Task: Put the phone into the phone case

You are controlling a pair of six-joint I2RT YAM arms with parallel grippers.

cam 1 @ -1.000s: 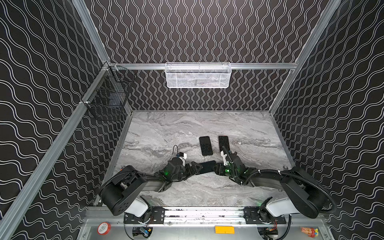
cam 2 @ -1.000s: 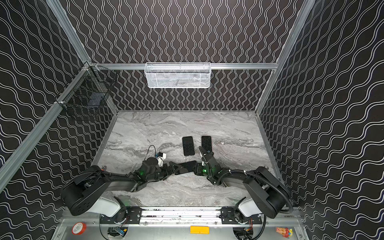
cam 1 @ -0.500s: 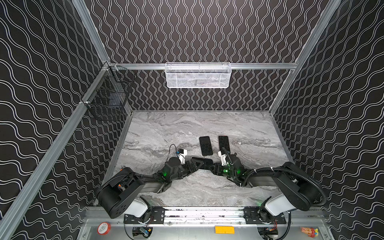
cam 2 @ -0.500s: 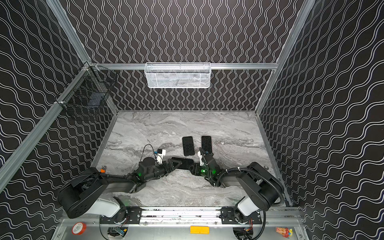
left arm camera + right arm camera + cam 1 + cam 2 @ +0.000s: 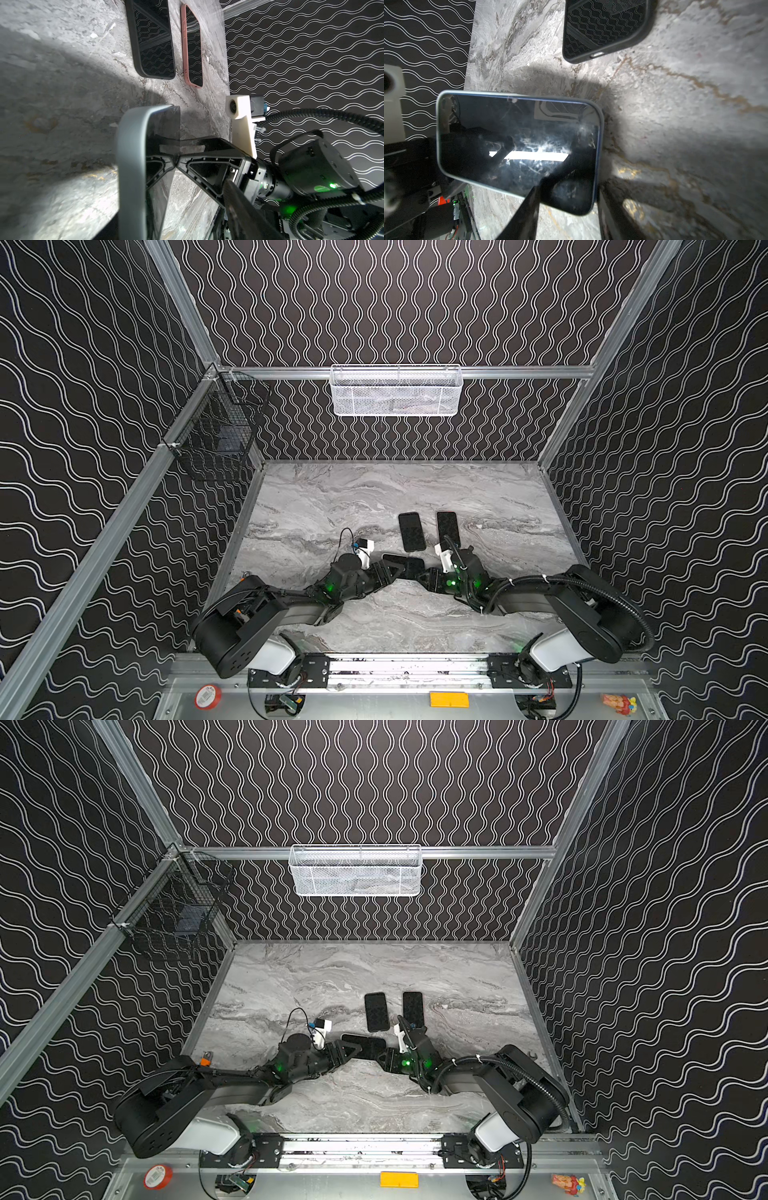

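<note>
You are looking into a booth closed on three sides by black walls (image 5: 395,302) printed with white wavy lines. Aluminium rails (image 5: 519,372) frame the corners and run across the back wall and along the left wall. A white mesh basket (image 5: 396,391) hangs from the back rail. A black wire basket (image 5: 212,439) hangs from the left rail, near the back corner. The tabletop (image 5: 374,497) is grey and marble-patterned, with darker veins. Along its front edge runs a metal base rail (image 5: 407,670). Below that lie a red tape roll (image 5: 206,696) at the left, a yellow tag (image 5: 449,699) in the middle and a small colourful item (image 5: 619,702) at the right. In both wrist views, bright light falls on the tabletop in patches between soft shadows.
</note>
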